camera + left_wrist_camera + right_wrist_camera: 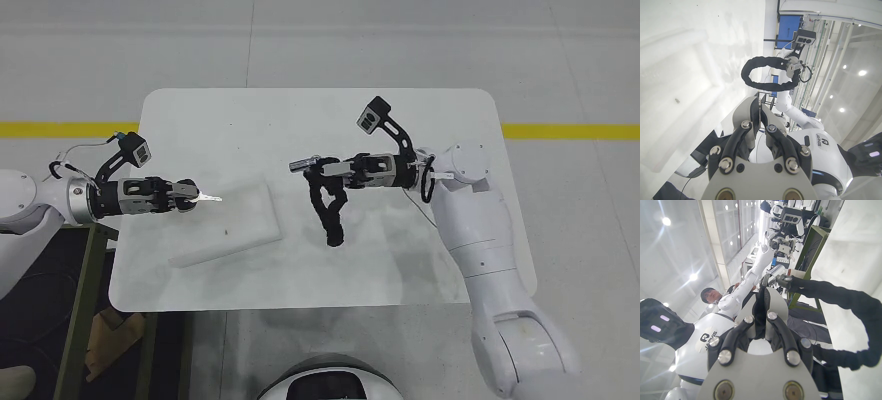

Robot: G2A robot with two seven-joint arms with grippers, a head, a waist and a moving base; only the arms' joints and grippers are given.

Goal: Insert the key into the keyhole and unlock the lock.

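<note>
My left gripper [192, 196] hovers over the table's left side, shut on a small silver key [208, 198] whose blade points right, toward the lock. In the left wrist view the key [759, 111] shows edge-on between the pads of that gripper [759, 106]. My right gripper [322, 170] holds the cable lock above the table's middle. Its metal cylinder [303, 164] faces the key, and the black cable loop [333, 215] hangs above the table. The keyhole end [791, 67] looks straight at the left wrist camera. The right gripper [762, 289] is shut on the cable's black sleeve just behind the cylinder [776, 275].
A flat white foam tray [230, 225] lies on the white table [300, 120], below and between the two grippers. A green-framed rack [90, 290] stands beside the table's left edge. A gap of open air separates the key tip from the lock.
</note>
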